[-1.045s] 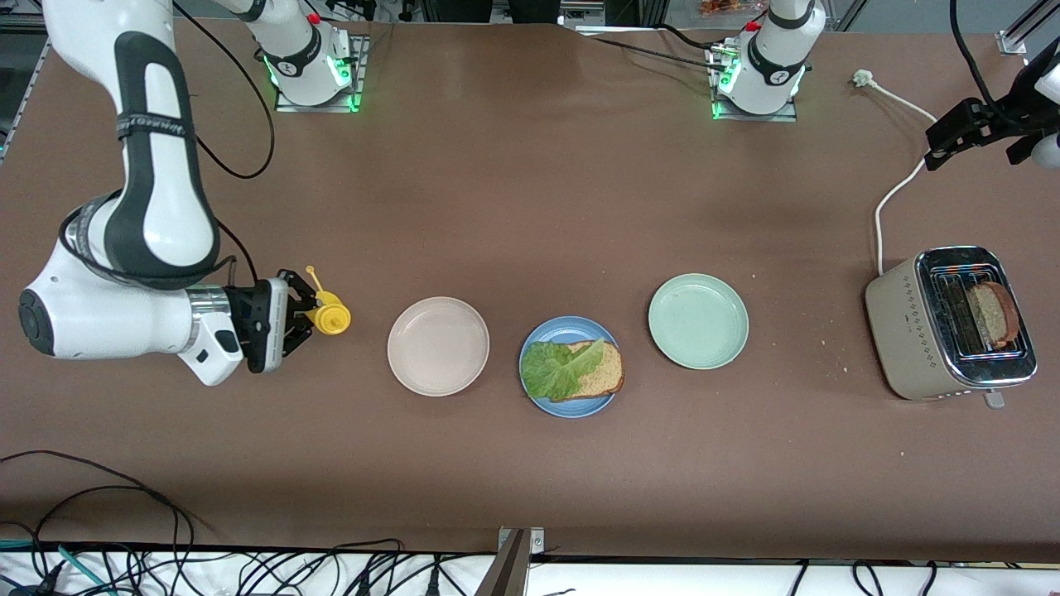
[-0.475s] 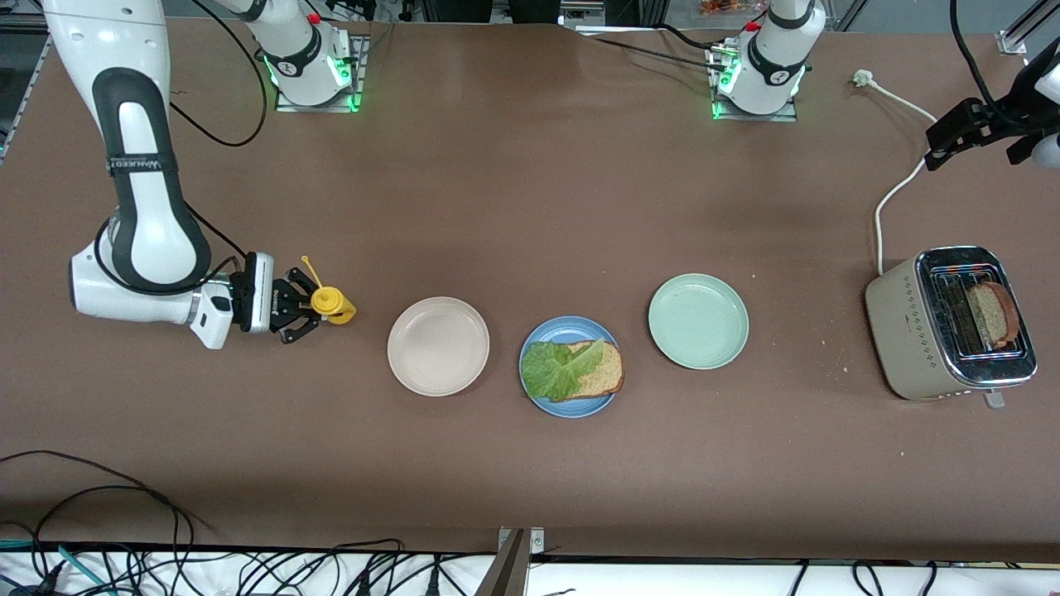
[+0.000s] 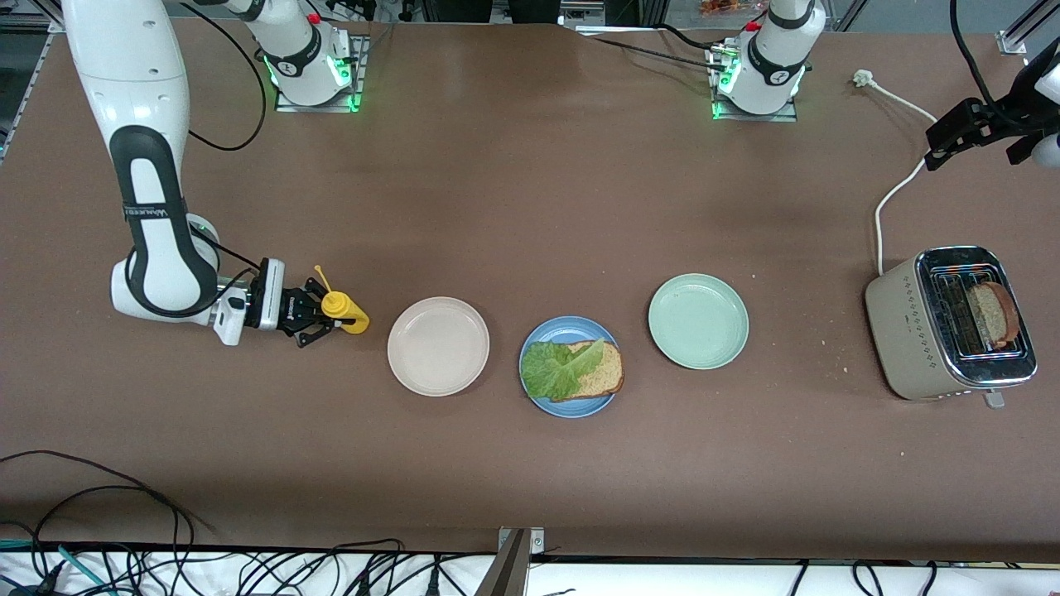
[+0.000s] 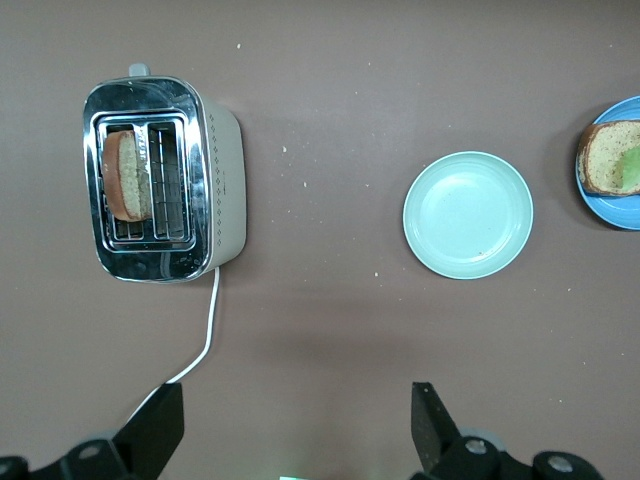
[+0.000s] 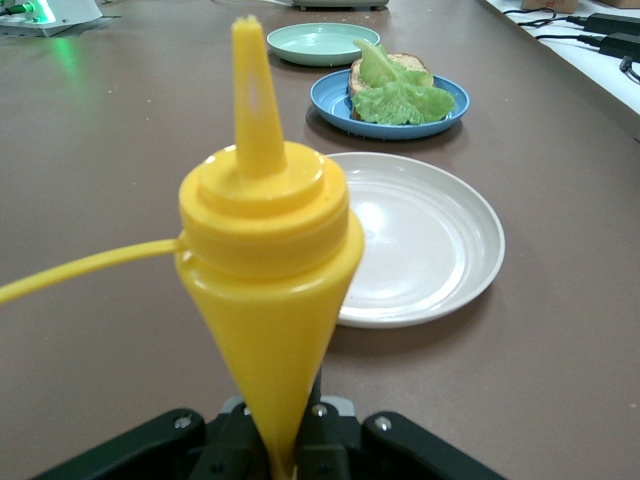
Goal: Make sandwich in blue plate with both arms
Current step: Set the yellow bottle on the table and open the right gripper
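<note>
The blue plate [image 3: 571,409] holds one toasted bread slice [image 3: 607,370] with a green lettuce leaf [image 3: 556,368] lying on it. My right gripper [image 3: 319,313] is shut on a yellow squeeze bottle [image 3: 344,312], held low beside the cream-white plate [image 3: 438,345] with its nozzle pointing up. In the right wrist view the bottle [image 5: 265,260] fills the middle above the right gripper [image 5: 290,450]. A second bread slice [image 3: 992,314] stands in the toaster [image 3: 911,331]. My left gripper [image 3: 940,145] waits high over the left arm's end of the table, open and empty [image 4: 297,400].
A pale mint-green plate [image 3: 698,321] sits beside the blue plate toward the left arm's end. The toaster's white cord [image 3: 890,199] runs toward the robots' bases. Black cables [image 3: 99,497] lie along the table edge nearest the front camera.
The right arm has drawn in and straightened, carrying the yellow bottle a little toward the cream-white plate. The left arm has not moved.
</note>
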Motion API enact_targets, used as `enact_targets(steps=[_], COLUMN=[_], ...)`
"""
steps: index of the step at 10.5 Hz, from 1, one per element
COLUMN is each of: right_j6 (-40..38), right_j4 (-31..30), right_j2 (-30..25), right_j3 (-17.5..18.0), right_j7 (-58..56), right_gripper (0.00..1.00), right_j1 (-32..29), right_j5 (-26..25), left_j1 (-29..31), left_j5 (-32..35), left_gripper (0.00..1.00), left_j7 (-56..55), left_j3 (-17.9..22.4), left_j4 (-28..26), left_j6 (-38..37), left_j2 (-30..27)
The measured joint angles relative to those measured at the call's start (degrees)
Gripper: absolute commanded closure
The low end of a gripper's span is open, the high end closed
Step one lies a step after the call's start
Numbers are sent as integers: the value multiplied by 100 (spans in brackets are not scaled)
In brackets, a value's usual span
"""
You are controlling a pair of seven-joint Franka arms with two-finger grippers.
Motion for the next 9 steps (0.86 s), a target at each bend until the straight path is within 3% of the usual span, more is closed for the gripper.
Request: enact_targets(steps=[1, 2, 6, 9], right_j6=[-5, -5, -34, -233], right_j4=[5, 14, 132, 206], right_j2=[114, 174, 177, 134], right_j3=[2, 3, 66, 50], right_j7=[-124, -177, -188, -61], right_gripper=[57, 1, 0, 0], right_j1=[-7, -15, -62, -173], right_j5=[143, 201, 260, 259], left_j1=[-2, -7, 17, 611], left_j5=[0, 0, 2, 1], left_gripper=[0, 0, 0, 0], left_j7=[0, 0, 0, 254], left_j3=[-6, -17, 1, 57], left_j4=[0, 0, -13, -29], left_j6=[0, 4, 227, 234], left_j2=[0, 0, 283, 806])
